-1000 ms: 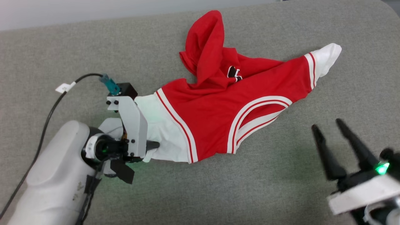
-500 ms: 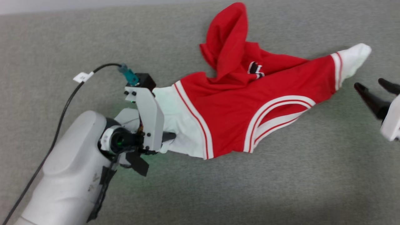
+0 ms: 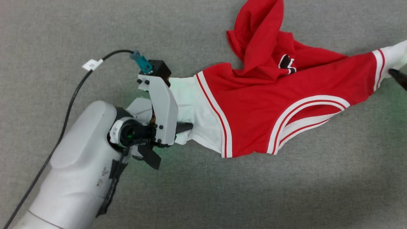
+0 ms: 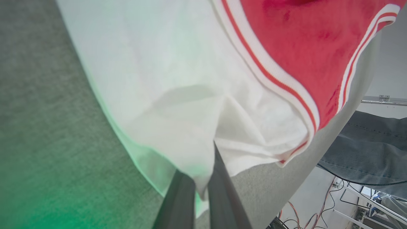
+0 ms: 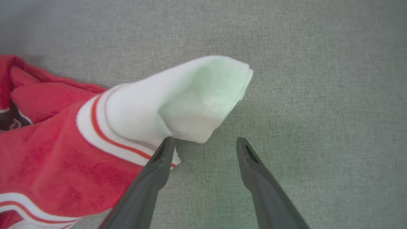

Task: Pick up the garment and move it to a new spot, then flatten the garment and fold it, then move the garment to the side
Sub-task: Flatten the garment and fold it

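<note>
Since a second ago the right gripper (image 3: 399, 76) has come up from well below the garment's right end to just beside its white right sleeve (image 3: 394, 55). The head camera has swung too, so the whole scene sits differently.

Farthest left of the garment, a thin black cable with a white tag (image 3: 92, 64) curves across the flat grey fabric surface (image 3: 222, 190) to a teal plug (image 3: 141, 62) on the left wrist. The pale, rounded left forearm (image 3: 79, 165) rises from below toward the garment. The left gripper (image 3: 186, 127) is clamped on the lower corner of the white left sleeve (image 3: 194, 101). In the left wrist view its two dark fingers (image 4: 222, 197) pinch the white cloth between them, jaws closed on it.

The red jersey-style T-shirt with white sleeves and red-and-white striped trim (image 3: 270, 108) lies crumpled across the surface, stretched sideways. A red fold stands up along its far side beside a small black-and-white logo (image 3: 286, 63).

At the garment's right end, the right gripper (image 5: 205, 141) has its jaws spread wide and grips nothing. One fingertip (image 5: 165, 149) is at the striped trim of the right sleeve (image 5: 190, 95). The other is over bare surface.
</note>
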Robot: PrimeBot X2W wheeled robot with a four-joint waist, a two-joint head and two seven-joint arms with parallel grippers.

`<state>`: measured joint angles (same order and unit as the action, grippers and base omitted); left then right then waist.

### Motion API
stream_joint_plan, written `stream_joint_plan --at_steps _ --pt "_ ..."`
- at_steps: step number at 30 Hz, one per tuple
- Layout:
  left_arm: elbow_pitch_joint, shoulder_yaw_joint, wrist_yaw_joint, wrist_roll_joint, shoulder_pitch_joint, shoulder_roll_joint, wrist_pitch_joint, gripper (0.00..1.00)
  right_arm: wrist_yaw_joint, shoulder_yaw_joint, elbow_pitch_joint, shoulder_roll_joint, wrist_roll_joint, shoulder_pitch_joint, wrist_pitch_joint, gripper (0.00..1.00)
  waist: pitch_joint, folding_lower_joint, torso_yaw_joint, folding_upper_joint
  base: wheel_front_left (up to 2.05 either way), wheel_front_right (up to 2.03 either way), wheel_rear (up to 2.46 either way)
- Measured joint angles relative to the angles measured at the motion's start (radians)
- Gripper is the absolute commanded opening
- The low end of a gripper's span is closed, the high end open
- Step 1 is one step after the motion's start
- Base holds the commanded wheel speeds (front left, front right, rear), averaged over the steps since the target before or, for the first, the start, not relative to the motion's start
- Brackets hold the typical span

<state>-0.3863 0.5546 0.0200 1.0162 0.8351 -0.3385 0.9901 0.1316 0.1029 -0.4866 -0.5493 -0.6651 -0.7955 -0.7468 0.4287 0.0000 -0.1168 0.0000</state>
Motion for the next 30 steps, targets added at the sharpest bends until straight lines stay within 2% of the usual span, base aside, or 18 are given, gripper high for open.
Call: stream_joint_plan --at_steps 7,15,30 --pt "0.015 0.002 -0.002 0.004 0.009 0.003 0.004 0.00 0.000 -0.004 -0.134 0.038 0.014 -0.057 0.074 1.00 0.023 0.0000 0.011 0.0000 0.00 0.00 0.00" --pt "0.027 0.006 0.001 0.005 0.010 0.003 0.009 0.00 0.000 0.007 -0.250 0.049 0.019 -0.116 0.169 1.00 0.032 0.0000 0.017 0.0000 0.00 0.00 0.00" --pt "0.051 0.008 0.002 0.013 0.011 0.006 0.009 0.00 0.000 0.110 -0.352 0.060 -0.013 -0.210 0.243 1.00 0.056 0.0000 0.034 0.0000 0.00 0.00 0.00"
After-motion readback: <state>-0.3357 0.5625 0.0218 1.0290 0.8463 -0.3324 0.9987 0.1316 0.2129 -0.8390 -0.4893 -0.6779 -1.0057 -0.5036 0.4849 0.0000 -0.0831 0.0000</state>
